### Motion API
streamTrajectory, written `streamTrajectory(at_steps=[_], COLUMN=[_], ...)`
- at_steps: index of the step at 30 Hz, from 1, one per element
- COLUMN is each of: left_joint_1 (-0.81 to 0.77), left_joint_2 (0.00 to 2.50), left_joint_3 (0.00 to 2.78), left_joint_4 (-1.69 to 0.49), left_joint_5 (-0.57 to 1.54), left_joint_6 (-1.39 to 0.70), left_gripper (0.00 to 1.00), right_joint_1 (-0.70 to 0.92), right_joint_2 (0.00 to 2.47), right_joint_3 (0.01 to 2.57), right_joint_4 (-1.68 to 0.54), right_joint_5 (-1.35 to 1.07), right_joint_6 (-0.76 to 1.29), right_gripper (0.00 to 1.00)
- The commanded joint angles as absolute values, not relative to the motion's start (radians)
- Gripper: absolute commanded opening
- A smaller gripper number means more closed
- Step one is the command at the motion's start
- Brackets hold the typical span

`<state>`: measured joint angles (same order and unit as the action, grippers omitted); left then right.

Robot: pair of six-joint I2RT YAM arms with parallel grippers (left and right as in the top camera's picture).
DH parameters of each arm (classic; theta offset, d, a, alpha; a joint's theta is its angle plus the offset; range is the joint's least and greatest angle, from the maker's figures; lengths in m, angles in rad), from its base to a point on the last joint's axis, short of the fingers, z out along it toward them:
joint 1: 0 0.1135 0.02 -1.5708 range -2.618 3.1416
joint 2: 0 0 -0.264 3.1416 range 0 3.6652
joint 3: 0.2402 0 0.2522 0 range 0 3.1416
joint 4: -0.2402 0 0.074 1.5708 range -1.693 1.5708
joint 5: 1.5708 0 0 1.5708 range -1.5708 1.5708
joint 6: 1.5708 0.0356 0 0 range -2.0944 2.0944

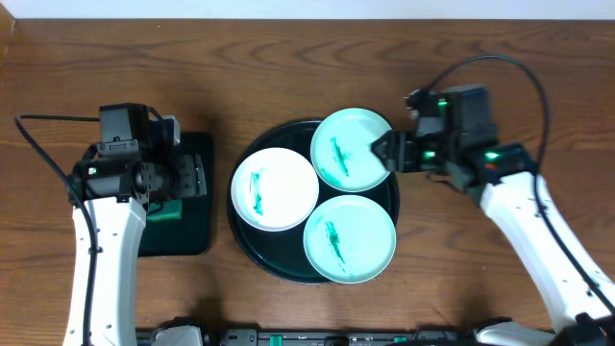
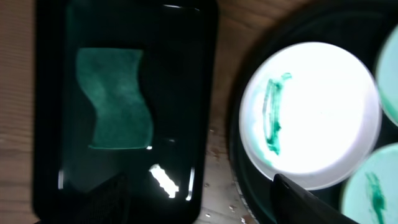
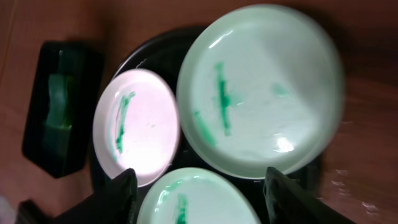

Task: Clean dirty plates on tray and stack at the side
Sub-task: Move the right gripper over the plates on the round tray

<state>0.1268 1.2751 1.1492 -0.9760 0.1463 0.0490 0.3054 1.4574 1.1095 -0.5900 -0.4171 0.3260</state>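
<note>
Green smears on all 3 plates, so nothing's wiped yet. They sit on the tray: white plate on the left, near turquoise plate, far turquoise plate. Right gripper is at the far one's right edge, fingers spread, rim just ahead and not pinched (my guess: it'll lift that one for wiping). Left gripper hangs over the sponge in the small tray, jaws wide and empty, probably to grab it.

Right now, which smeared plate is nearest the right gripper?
The pale turquoise round plate at the black tray's far right; the near turquoise one and the white plate sit farther off.
</note>
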Motion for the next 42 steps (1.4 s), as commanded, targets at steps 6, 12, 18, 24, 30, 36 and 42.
streamTrajectory(at_steps=[6,12,18,24,30,36,42], left_joint_1=[0.122,0.122,0.122,0.122,0.122,0.122,0.122], left_joint_2=[1.254,1.254,1.254,1.254,1.254,1.254,1.254], left_joint_3=[1.171,1.171,1.171,1.171,1.171,1.171,1.171], left_joint_4=[-0.971,-0.971,-0.971,-0.971,-0.971,-0.971,-0.971], left_joint_5=[-0.013,-0.012,-0.012,-0.012,-0.012,-0.012,-0.012], left_joint_6=[0.043,0.044,0.044,0.044,0.044,0.044,0.044], left_gripper=[0.72,0.72,0.73,0.72,0.72,0.72,0.73], right_joint_1=[0.498,0.583,0.621,0.630,0.630,0.632,0.633], right_joint_2=[1.647,1.777,1.846,1.846,1.846,1.846,1.846], right_joint_3=[1.278,1.334,1.334,1.334,1.334,1.334,1.334], right_joint_4=[-0.636,-0.669,-0.666,-0.662,-0.662,-0.665,-0.669], right_joint_5=[-0.339,-0.285,-0.265,-0.243,-0.244,-0.244,-0.244], right_joint_6=[0.455,0.486,0.486,0.486,0.485,0.485,0.482], right_gripper=[0.55,0.49,0.43,0.43,0.43,0.42,0.41])
